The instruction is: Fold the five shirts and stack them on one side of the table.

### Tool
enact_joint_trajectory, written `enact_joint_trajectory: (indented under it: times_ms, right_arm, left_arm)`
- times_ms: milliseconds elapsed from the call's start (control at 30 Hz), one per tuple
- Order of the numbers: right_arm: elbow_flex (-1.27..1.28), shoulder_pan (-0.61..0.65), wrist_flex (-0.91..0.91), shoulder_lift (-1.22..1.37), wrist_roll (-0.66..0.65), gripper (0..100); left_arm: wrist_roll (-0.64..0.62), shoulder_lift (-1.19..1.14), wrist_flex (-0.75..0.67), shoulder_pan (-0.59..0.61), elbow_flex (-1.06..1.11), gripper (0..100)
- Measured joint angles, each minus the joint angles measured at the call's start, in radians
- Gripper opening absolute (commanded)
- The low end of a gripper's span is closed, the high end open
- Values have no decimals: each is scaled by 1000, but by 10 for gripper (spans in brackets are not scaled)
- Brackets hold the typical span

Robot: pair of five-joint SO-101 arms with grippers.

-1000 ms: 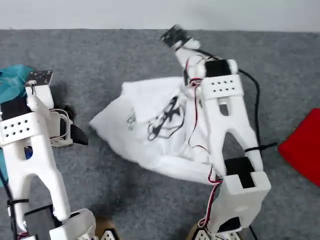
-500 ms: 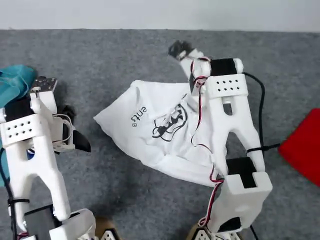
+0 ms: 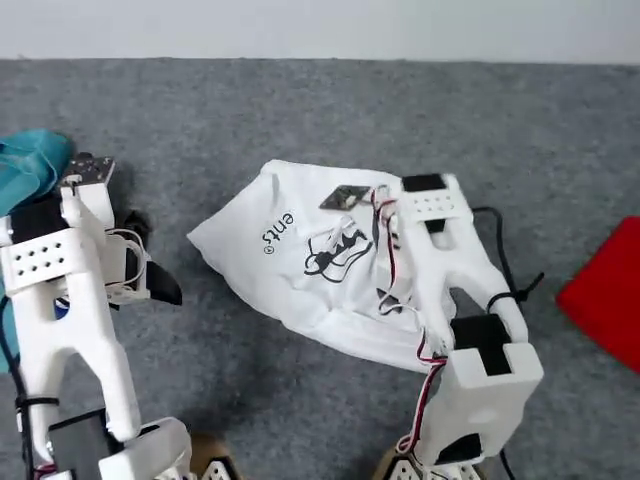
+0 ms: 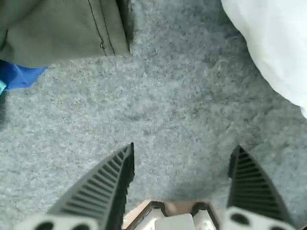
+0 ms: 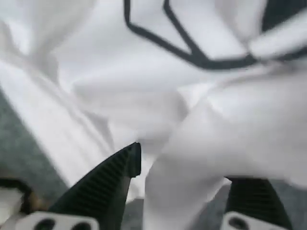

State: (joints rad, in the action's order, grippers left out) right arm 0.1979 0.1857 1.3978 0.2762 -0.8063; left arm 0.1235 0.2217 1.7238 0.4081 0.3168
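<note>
Right end effector (image 5: 187, 167): we see it parted, directly over the white shirt (image 3: 250, 265)
Left end effector (image 4: 184, 148): spread wide, farther off

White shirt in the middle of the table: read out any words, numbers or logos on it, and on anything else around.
White crumpled fabric shirt: a few black letters, sideways and cut by a fold; no whole word reads.
Black line drawing beside them: picture, no text.
Teal cloth, red cloth: no print visible.
</note>
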Motion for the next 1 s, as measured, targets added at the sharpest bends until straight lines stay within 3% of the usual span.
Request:
enact_joint_trajectory:
  times_ms: [133,200,367,633,767,867,1000]
  right_arm:
    - [57,-18,-157,0,-52,0]
    - [57,-46,-183,-2,-58,37]
    - [57,-152,-181,-60,-87,9]
    - [-41,-282,-178,-169,-255,8]
    - [-106,-321,-301,-164,-253,10]
    - [-149,-362,-434,-100,-216,105]
    - [-241,-402,-404,-15,-189,302]
  left_arm:
    - [0,0,0,0,0,297]
    - [0,0,0,0,0,297]
    - [0,0,0,0,0,297]
    - [0,2,0,0,0,297]
    - [0,2,0,0,0,297]
    - [0,2,0,0,0,297]
    - [0,2,0,0,0,297]
